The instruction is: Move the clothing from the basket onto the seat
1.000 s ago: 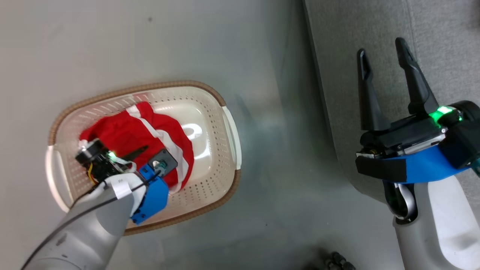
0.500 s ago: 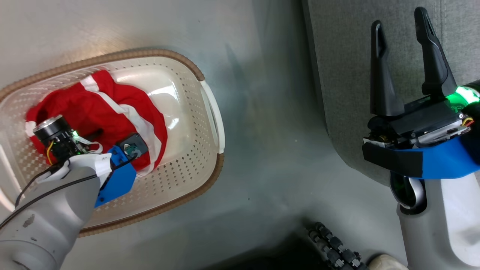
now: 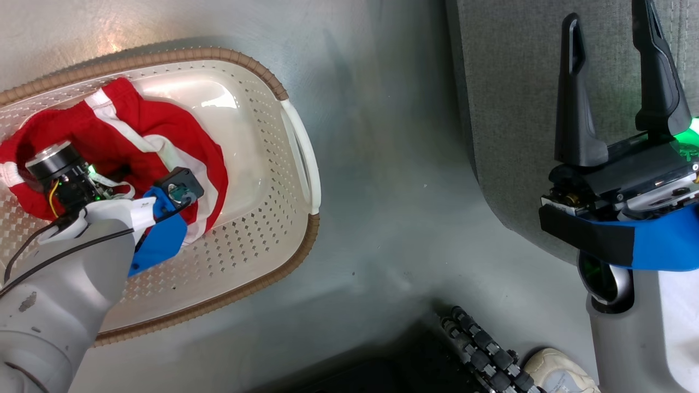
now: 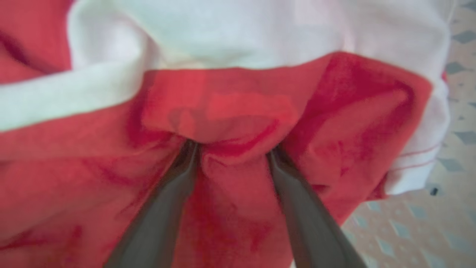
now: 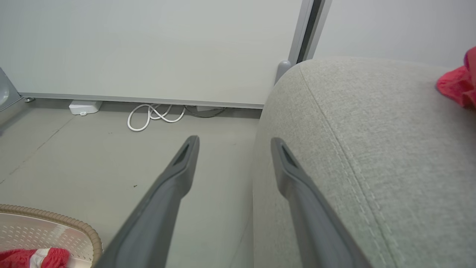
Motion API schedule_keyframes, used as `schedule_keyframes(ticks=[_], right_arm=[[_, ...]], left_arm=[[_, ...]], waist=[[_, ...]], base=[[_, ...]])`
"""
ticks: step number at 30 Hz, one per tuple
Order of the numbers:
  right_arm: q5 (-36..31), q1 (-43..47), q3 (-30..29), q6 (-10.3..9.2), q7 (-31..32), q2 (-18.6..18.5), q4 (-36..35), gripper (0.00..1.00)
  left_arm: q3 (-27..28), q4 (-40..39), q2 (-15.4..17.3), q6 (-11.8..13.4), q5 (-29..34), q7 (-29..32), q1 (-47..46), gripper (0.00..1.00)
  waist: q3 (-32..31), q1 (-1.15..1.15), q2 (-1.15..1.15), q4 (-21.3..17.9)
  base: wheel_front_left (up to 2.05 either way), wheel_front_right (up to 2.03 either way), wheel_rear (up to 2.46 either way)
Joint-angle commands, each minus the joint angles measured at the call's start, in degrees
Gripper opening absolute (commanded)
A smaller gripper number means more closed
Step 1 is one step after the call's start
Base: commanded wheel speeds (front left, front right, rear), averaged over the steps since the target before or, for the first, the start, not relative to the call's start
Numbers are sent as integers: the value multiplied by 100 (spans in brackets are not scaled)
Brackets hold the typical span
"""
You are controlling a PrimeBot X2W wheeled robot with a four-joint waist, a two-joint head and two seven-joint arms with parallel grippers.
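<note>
Inside basket [image 3: 262, 218]: clothing [image 3: 136, 131] not yet lifted; left gripper [image 4: 232, 149] jaws spread astride red fold, no pinch yet. On seat [image 3: 508, 109]: another red garment [image 5: 457, 87] already lying. Right gripper [image 3: 607, 22] jaws spread, empty, over seat edge. Remaining: pinch, lift, carry across. Readable labels, writing: none.

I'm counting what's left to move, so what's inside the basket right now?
One crumpled red garment with white stripes lies in the basket, the left gripper open around a fold. Anything beneath the cloth is covered, so I can't tell.
</note>
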Motion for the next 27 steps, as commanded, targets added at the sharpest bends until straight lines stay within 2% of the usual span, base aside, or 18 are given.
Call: schedule_keyframes(ticks=[1, 10, 22, 27], right_arm=[[-25, -12, -15, 1, -3, 21, -33, 100], [-33, -71, -18, 2, -3, 25, 38, 100], [-45, 63, -61, 2, -3, 23, 284, 100], [-82, 201, -105, 2, -3, -14, 411, 100]], left_arm=[[-24, 37, -45, -5, -26, 71, -35, 0], [-42, -17, -233, -8, -197, -28, 126, 0], [-35, -216, -652, -4, -708, -795, 499, 0], [317, -177, -863, 1, -1228, -1220, 646, 0]], waist=[[-1, 3, 0, 15], [-253, 3, 0, 113], [-1142, 3, 0, 386], [-1614, 3, 0, 549]], base=[[0, 0, 0], [0, 0, 0], [0, 0, 0], [0, 0, 0]])
